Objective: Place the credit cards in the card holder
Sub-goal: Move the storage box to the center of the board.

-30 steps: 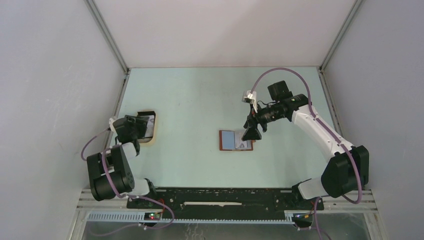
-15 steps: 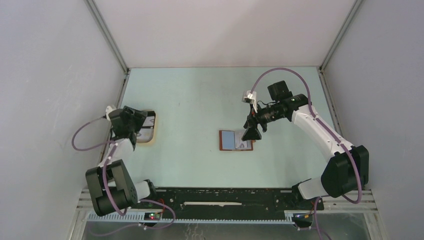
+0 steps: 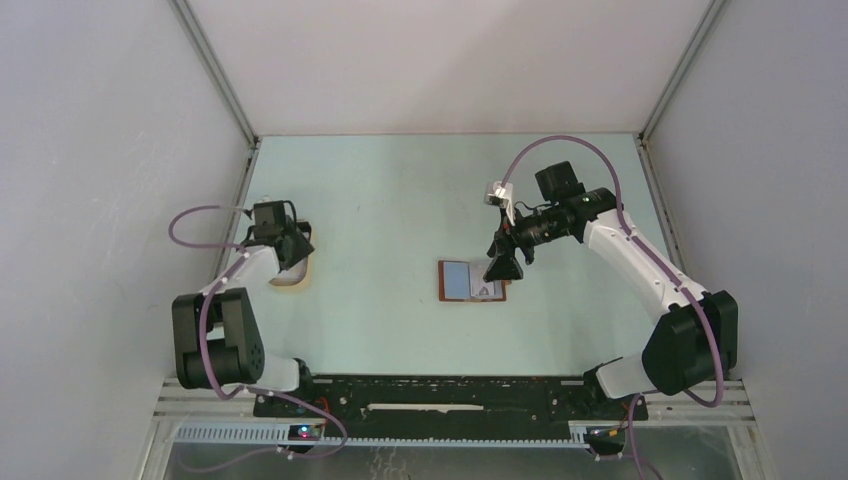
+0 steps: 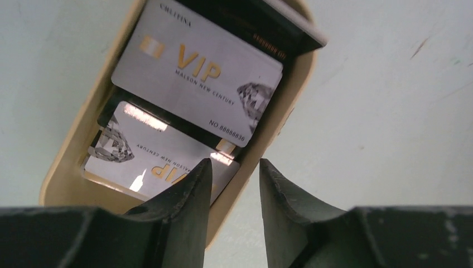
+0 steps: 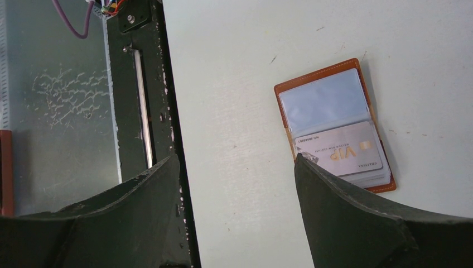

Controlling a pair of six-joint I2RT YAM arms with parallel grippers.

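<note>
The card holder (image 3: 470, 280) lies open on the table, reddish-brown with clear pockets (image 5: 334, 125). A white VIP card (image 5: 340, 153) sits in its lower pocket. More credit cards lie in a beige tray (image 4: 64, 164): a white VIP card (image 4: 195, 72), a second white one (image 4: 150, 159) below it and a black one (image 4: 262, 28) at the far end. My left gripper (image 4: 234, 164) is open with a narrow gap, straddling the tray's right rim, its left finger over the lower card's corner. My right gripper (image 5: 237, 162) hangs wide open and empty, over the right half of the holder in the top view (image 3: 500, 268).
The beige tray (image 3: 293, 281) sits at the table's left edge, mostly under my left gripper (image 3: 288, 245). A black rail (image 5: 142, 89) of the arm mount runs along the table's near edge. White enclosure walls stand on three sides.
My left wrist has swung round over the tray and toward the back, and its jaws have narrowed. The right arm and the card holder have not moved.
</note>
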